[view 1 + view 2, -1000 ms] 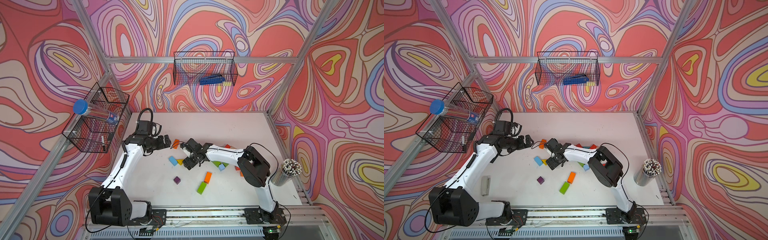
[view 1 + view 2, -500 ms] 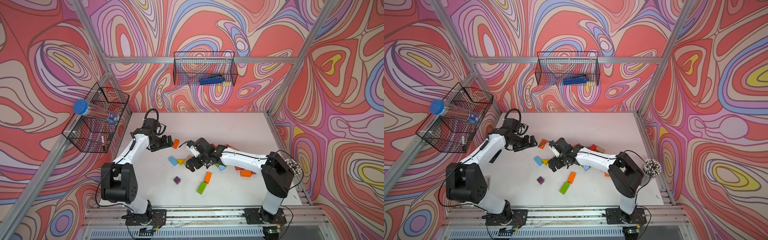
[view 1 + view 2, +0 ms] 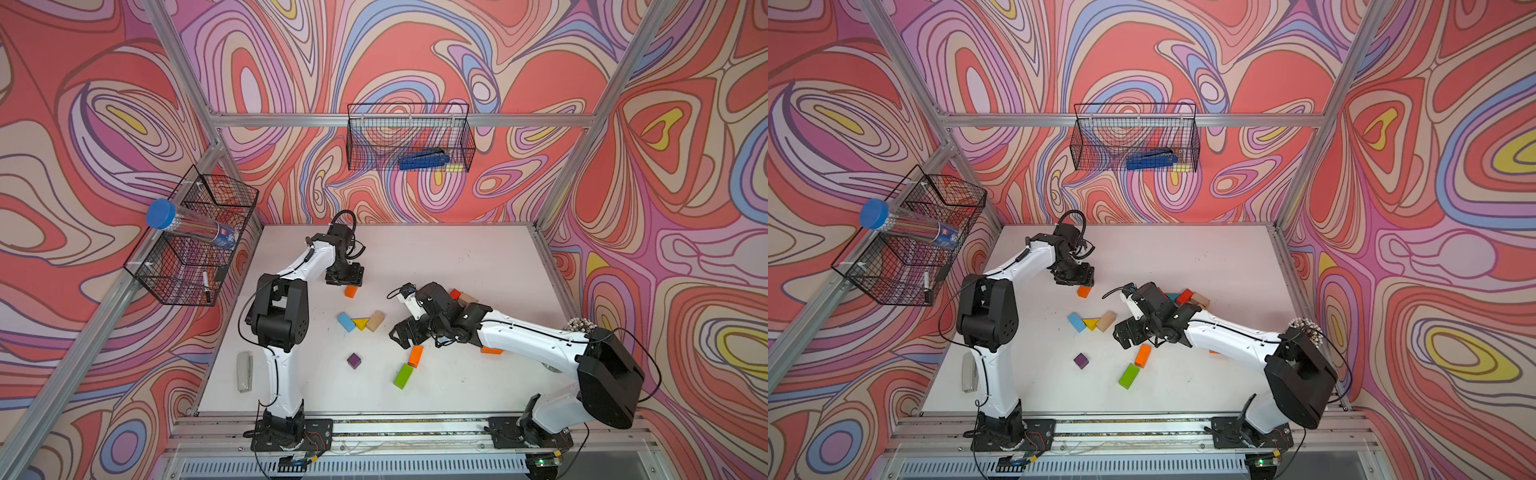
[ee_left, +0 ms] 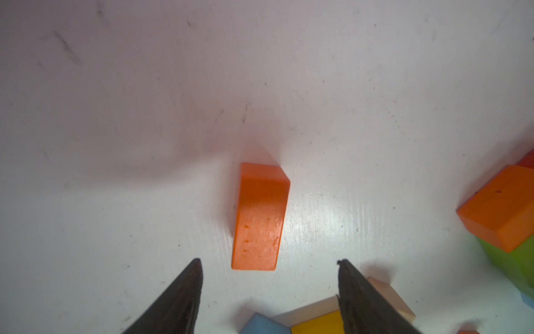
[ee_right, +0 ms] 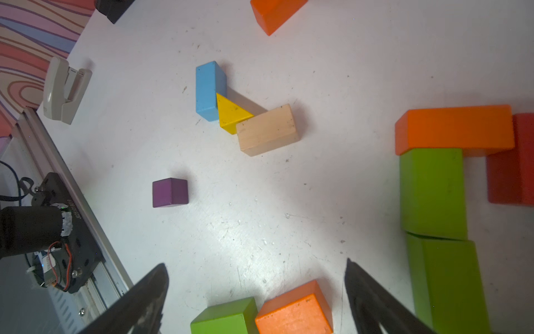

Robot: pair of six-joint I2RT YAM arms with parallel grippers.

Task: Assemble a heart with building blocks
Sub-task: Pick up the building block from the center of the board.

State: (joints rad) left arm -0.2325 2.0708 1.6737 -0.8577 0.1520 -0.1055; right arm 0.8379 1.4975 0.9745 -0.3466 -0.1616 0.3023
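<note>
The white table (image 3: pixel 457 257) fills the floor of the cell, and both arms are out over it. The left arm (image 3: pixel 307 266) reaches toward the far side. The left gripper (image 4: pixel 269 264) points down with its jaws apart, and the orange block (image 4: pixel 260 219) lies flat just ahead of the tips, touched by neither. The right arm (image 3: pixel 528 338) stretches in toward the middle. The right gripper (image 5: pixel 255 263) hangs with jaws spread wide above an orange brick (image 5: pixel 294 312) and a green brick (image 5: pixel 224 316) that touch. Nothing is held on either side.

A grey stapler (image 3: pixel 244 371) lies near the left arm's base. In the right wrist view, two green bricks (image 5: pixel 433 191) sit end to end, with a long orange brick (image 5: pixel 453 130) crosswise at one end and a red brick (image 5: pixel 511 162) right beside it.

Mid-table, the light blue brick (image 3: pixel 345 321), yellow triangle (image 3: pixel 361 323) and plain wood brick (image 3: pixel 375 321) touch in a row. The purple cube (image 3: pixel 353 360) stands alone, nearer the front rail.
</note>
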